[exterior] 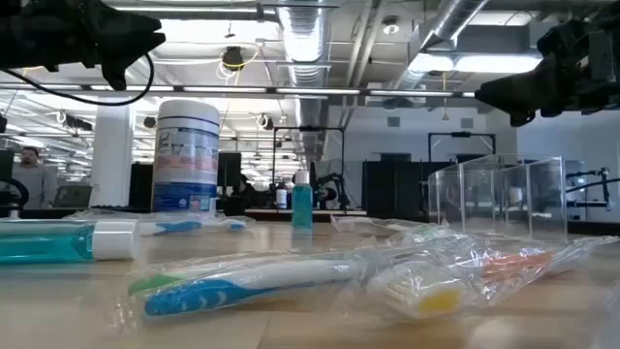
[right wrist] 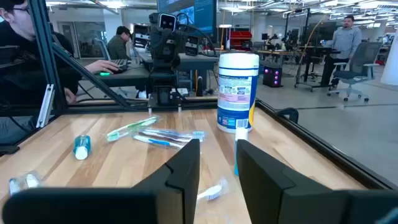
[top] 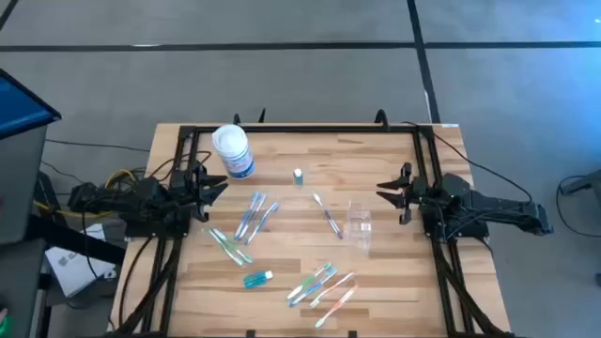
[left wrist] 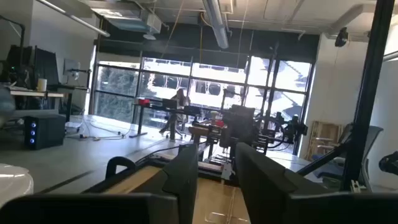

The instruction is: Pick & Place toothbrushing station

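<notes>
Toothbrushes lay scattered mid-tabletop; I had both arms parked.
The clear cup (top: 359, 225) stood toward the right edge, toothbrushes (top: 254, 215) strewn left of it and near the front edge; left gripper (top: 214, 189) and right gripper (top: 389, 193) hovered at the side edges, slightly parted, grasping nothing.

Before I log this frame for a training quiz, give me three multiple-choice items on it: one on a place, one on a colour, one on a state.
1. Where does the white canister stand?
A. far edge, nearer the left arm
B. table centre
C. beside the right arm

2. What colour is the small upright tube?
A. red
B. teal
C. yellow

3. What do the left gripper and right gripper hold?
A. a toothbrush each
B. the clear plastic cup
C. nothing

Answers: A, the high view shows it there; B, teal in both views; C, both sit at the table's sides, off everything.
</notes>
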Motion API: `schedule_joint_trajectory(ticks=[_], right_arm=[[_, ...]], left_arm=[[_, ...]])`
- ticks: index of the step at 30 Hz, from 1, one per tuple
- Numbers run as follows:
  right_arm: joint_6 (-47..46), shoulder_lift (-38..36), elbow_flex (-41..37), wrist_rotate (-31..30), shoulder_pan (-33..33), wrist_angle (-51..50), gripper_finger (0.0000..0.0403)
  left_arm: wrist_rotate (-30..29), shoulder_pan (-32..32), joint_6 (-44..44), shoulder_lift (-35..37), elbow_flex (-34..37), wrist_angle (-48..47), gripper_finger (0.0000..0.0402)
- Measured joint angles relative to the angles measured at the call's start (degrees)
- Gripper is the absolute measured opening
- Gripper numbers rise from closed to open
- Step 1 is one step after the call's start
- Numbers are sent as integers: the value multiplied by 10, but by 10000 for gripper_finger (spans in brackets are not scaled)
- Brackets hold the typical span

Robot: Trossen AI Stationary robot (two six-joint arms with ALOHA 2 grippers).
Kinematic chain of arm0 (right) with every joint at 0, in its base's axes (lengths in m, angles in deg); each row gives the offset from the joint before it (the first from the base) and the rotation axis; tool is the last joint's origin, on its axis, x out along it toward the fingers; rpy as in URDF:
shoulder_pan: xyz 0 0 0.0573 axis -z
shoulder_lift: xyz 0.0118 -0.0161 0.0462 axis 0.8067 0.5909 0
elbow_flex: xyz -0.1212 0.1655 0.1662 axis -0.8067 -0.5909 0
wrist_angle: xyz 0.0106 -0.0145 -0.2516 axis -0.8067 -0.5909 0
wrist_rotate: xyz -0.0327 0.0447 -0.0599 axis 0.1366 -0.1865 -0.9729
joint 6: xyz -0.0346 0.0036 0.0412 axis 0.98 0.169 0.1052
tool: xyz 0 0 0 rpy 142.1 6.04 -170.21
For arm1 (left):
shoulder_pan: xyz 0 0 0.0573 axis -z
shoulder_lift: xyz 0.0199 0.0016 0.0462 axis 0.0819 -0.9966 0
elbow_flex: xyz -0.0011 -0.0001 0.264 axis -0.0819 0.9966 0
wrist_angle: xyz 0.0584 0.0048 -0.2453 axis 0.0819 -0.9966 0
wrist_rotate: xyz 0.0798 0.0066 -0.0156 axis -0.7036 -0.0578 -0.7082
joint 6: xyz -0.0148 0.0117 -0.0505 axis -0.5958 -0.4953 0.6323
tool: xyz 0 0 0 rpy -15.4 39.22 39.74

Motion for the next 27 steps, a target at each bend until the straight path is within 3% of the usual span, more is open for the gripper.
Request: schedule_joint_trajectory(ticks=[17, 21, 27], right_arm=[[-4, 0, 0, 0, 0, 0, 98], [-9, 0, 0, 0, -1, 0, 98], [-46, 0, 0, 1, -1, 0, 98]], left_arm=[[0, 0, 21, -15, -1, 6, 104], [-21, 0, 29, -81, -24, 1, 100], [-26, 0, 47, -235, -88, -14, 85]])
